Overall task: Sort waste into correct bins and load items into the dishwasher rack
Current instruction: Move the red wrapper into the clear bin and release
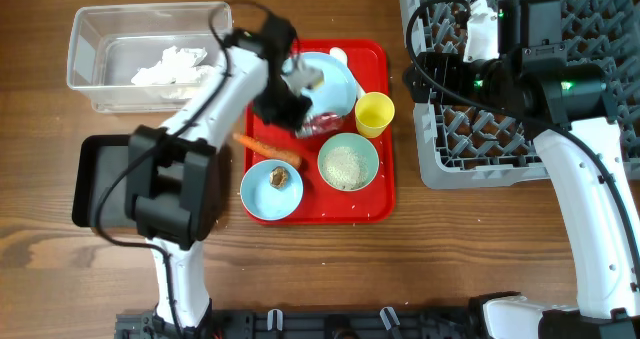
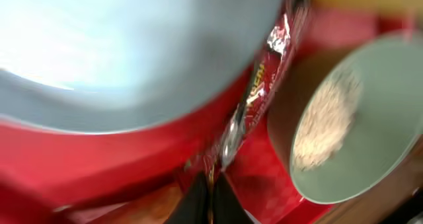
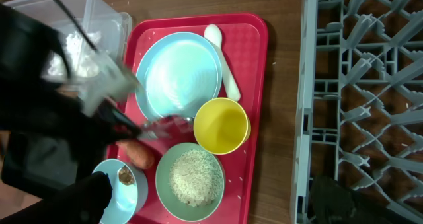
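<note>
My left gripper (image 1: 300, 127) is shut on one end of the red snack wrapper (image 2: 264, 85), at the near rim of the light blue plate (image 1: 335, 79) on the red tray (image 1: 385, 194). In the left wrist view its black fingers (image 2: 198, 204) press together on the foil. The carrot (image 1: 268, 149) lies beside a light blue bowl (image 1: 272, 191) that holds a brown lump. A pale green bowl (image 1: 348, 163) holds rice. Next to it stands the yellow cup (image 1: 374, 114), and the white spoon (image 1: 338, 54) lies beside the plate. My right gripper (image 1: 425, 74) hangs open over the left edge of the grey rack (image 1: 600, 19), holding nothing.
A clear tub (image 1: 95, 39) with crumpled white tissue (image 1: 170, 67) stands at the back left. The black tray (image 1: 95, 179) sits left of the red tray, partly under my left arm. A few rice grains lie loose on the red tray.
</note>
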`<state>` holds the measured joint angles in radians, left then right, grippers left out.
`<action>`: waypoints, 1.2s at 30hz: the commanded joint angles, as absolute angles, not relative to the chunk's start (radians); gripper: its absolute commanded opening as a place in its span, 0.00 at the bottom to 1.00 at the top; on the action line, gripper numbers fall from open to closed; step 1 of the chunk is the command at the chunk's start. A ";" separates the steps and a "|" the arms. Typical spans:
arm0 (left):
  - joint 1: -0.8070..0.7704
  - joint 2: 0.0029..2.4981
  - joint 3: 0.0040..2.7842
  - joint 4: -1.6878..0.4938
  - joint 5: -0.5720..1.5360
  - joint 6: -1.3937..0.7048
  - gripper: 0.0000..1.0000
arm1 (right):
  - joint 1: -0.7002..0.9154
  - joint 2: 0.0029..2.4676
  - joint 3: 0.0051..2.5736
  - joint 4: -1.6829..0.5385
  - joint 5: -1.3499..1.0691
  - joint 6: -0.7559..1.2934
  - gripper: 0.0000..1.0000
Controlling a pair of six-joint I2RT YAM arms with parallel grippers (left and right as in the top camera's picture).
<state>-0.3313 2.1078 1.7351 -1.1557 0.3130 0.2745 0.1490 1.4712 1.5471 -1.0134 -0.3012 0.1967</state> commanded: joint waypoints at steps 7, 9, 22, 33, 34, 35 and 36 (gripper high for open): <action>-0.076 1.958 1.889 -1.086 0.205 0.070 0.04 | 0.144 1.481 1.571 -1.009 -0.280 0.184 1.00; -0.019 1.964 1.889 -1.062 0.197 0.058 0.04 | 0.144 1.481 1.571 -1.007 -0.280 0.183 1.00; 0.158 1.996 1.875 -0.948 0.136 0.063 0.04 | 0.144 1.481 1.571 -1.004 -0.258 0.183 1.00; 0.147 2.009 1.876 -0.936 0.145 0.065 1.00 | 0.144 1.481 1.571 -1.007 -0.258 0.183 1.00; 0.138 1.996 1.876 -0.948 0.161 0.065 1.00 | 0.144 1.481 1.571 -1.006 -0.258 0.183 1.00; 0.131 1.987 1.876 -0.955 0.171 0.065 1.00 | 0.144 1.481 1.571 -1.007 -0.258 0.183 1.00; 0.121 1.973 1.876 -0.970 0.189 0.065 1.00 | 0.144 1.481 1.571 -1.007 -0.258 0.183 1.00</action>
